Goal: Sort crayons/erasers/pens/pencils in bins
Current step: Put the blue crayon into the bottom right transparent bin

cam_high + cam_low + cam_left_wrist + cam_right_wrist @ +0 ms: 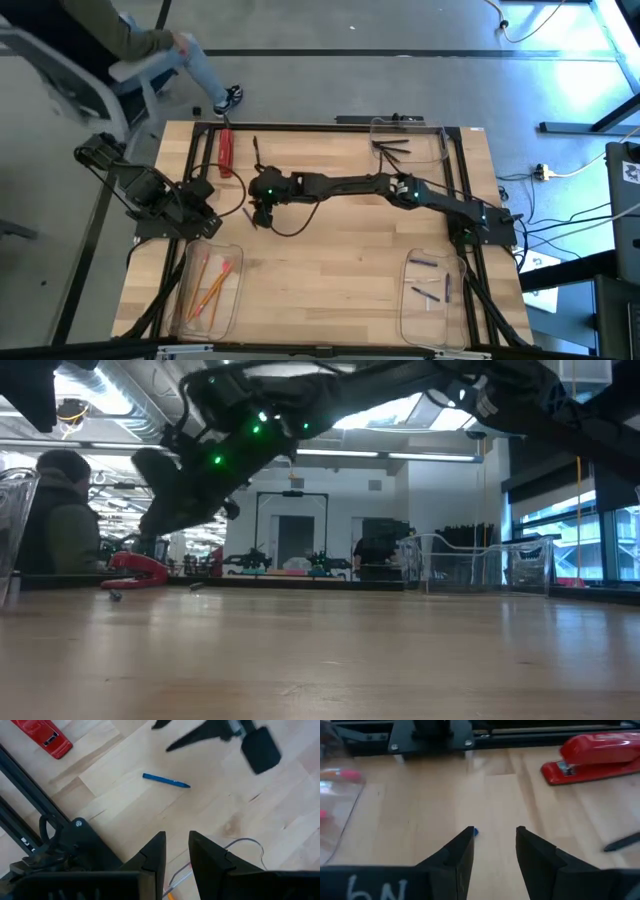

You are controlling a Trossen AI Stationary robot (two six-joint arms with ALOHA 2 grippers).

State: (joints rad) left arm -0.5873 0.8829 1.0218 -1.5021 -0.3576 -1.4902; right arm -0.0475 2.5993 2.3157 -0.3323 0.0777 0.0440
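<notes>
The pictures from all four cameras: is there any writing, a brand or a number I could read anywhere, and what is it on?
"6N" or similar, white handwriting on the right gripper body: partly cut off, reading unsure.
Small label on the red stapler: too blurred to read.
White marks on the black frame beside the left gripper: unreadable.

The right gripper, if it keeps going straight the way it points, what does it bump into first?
Probably the small blue pen peeking out beside the right gripper's open fingers. Past that is bare table, then the black frame rail. The red stapler sits off to one side. Depth is hard to judge.
</notes>
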